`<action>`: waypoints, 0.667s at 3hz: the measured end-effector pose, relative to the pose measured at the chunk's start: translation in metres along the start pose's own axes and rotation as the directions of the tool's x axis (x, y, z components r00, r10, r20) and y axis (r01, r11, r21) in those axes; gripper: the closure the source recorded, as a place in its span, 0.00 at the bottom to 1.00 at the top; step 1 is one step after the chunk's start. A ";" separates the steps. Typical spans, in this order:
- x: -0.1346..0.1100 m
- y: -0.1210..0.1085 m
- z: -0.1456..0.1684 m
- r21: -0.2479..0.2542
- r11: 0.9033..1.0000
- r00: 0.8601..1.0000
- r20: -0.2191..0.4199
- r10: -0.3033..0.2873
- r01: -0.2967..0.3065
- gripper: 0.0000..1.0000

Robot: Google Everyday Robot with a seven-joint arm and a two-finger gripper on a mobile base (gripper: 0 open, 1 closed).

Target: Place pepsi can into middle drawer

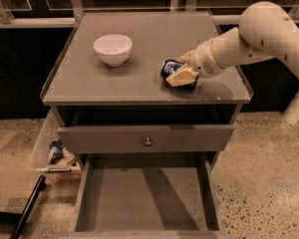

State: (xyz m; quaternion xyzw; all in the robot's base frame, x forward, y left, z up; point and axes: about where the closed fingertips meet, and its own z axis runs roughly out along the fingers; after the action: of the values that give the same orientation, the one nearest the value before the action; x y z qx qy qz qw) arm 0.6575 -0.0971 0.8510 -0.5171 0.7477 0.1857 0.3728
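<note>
The pepsi can, dark blue and dented, lies on its side on the grey cabinet top, right of centre. My gripper reaches in from the right on the white arm and sits down on the can, its tan fingers closed around the can's right part. The can rests on the top. The middle drawer is pulled out wide below, at the bottom of the view, its flat grey floor bare.
A white bowl stands on the top at the left. A drawer with a small round knob is slightly out above the open one. A clear bin with wrappers and a black bar are on the floor at left.
</note>
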 end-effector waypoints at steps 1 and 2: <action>0.008 0.029 -0.020 0.017 1.000 0.998 0.057 -0.020 0.019 1.00; 0.017 0.067 -0.036 0.034 0.998 0.994 0.085 -0.062 0.059 1.00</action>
State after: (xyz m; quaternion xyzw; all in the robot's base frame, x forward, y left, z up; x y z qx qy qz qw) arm 0.5805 -0.1054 0.8551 -0.5252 0.7179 0.1846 0.4180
